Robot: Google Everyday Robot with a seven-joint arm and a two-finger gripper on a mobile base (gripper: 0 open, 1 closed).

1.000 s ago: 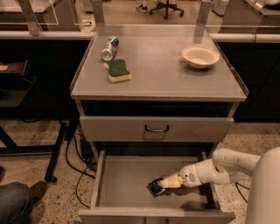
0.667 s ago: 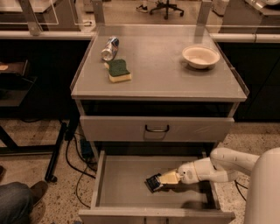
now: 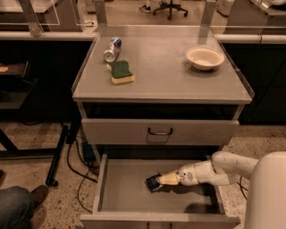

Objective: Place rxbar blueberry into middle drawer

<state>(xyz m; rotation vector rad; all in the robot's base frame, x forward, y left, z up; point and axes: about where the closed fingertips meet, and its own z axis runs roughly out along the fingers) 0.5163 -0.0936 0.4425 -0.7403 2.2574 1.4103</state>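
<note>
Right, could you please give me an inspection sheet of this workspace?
Surface: grey cabinet top, upper drawer shut.
Job's things: rxbar blueberry inside the open middle drawer.
Clutter: can lying on its side, sponge beside it, bowl at the right.
Grippers: gripper inside the drawer, shut on the bar.
Cables: black cables on the floor, left of the cabinet.
Surroundings: office chair behind; a person's shoe lower left.

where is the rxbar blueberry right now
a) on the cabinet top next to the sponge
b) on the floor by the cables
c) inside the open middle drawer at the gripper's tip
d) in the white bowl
c: the rxbar blueberry is held at the tip of the gripper, which reaches in from the right inside the open middle drawer; the cabinet top carries only sponge, can and bowl.
</note>
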